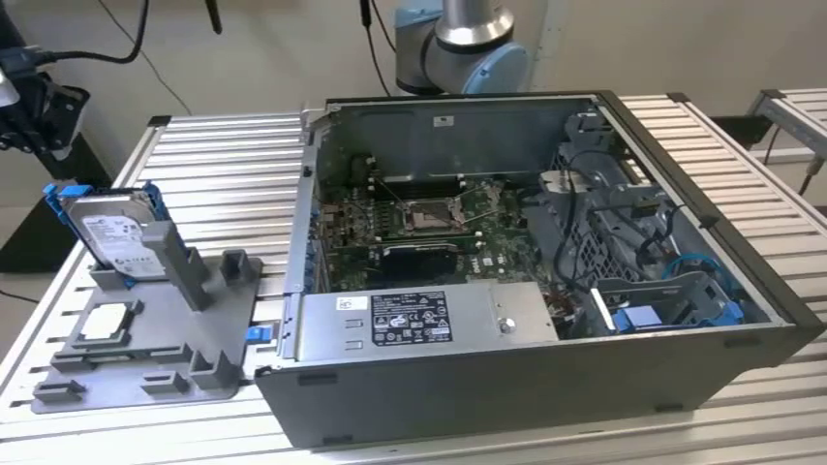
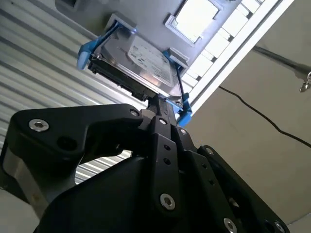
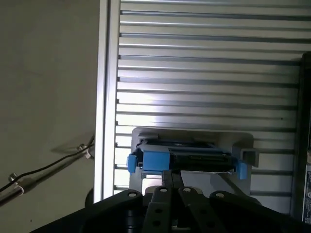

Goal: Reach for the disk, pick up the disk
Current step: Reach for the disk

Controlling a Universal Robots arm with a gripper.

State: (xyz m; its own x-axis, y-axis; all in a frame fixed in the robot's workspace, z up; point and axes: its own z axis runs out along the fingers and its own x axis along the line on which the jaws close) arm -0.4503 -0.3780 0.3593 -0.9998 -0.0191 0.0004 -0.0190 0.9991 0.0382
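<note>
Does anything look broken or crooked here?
Nothing looks broken or spilled. Two things look unusual. The computer case is open on top, so its circuit board is bare. The disk stands on edge, leaning, in a grey holder on the exterior view's left, with the gripper close to its edge.

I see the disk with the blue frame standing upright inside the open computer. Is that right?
Not quite. The disk does stand upright, but in the grey holder beside the computer, outside it, toward the exterior view's left. The exterior view shows this.
</note>
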